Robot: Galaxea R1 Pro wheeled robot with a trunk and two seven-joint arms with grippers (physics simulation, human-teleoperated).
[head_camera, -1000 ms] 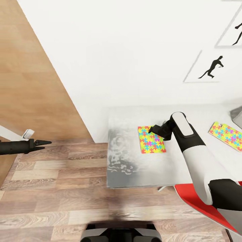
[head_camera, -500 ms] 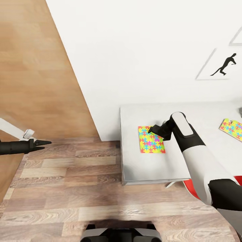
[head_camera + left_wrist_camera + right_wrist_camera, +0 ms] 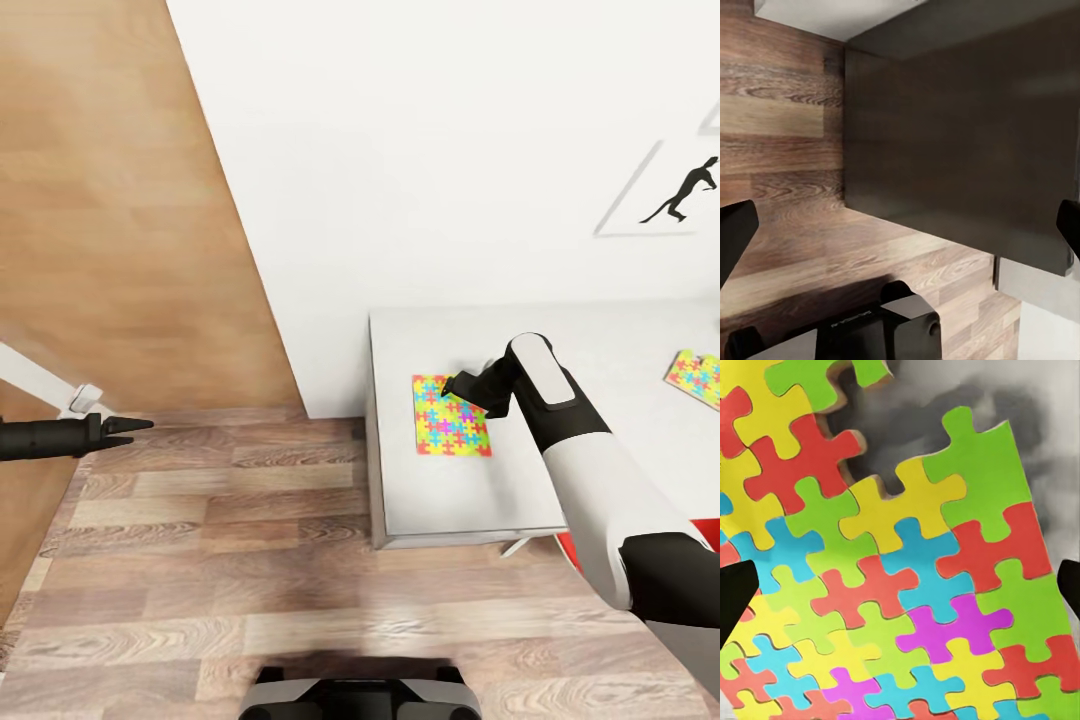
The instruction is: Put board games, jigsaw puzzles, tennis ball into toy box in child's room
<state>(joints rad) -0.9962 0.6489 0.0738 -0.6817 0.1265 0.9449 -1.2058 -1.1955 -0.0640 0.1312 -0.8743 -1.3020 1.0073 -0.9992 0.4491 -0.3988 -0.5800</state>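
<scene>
A jigsaw puzzle of yellow, blue, pink and green pieces is held over the left end of the pale table. My right gripper holds the puzzle near its far edge. In the right wrist view the jigsaw puzzle sits very close, tilted, and the right gripper has its fingertips wide apart at the picture's sides. A second jigsaw puzzle lies at the table's right. My left gripper hangs over the wood floor far to the left; the left gripper is open and empty.
The white wall with a black player silhouette picture stands behind the table. A red seat shows under the table's front right. Wood-plank floor lies left of and in front of the table. A dark grey panel is ahead of the left gripper.
The whole view has shifted, so table, wall and far puzzle slid right in the picture. The near puzzle kept its place in my right gripper and is now closer to the table's left edge.
</scene>
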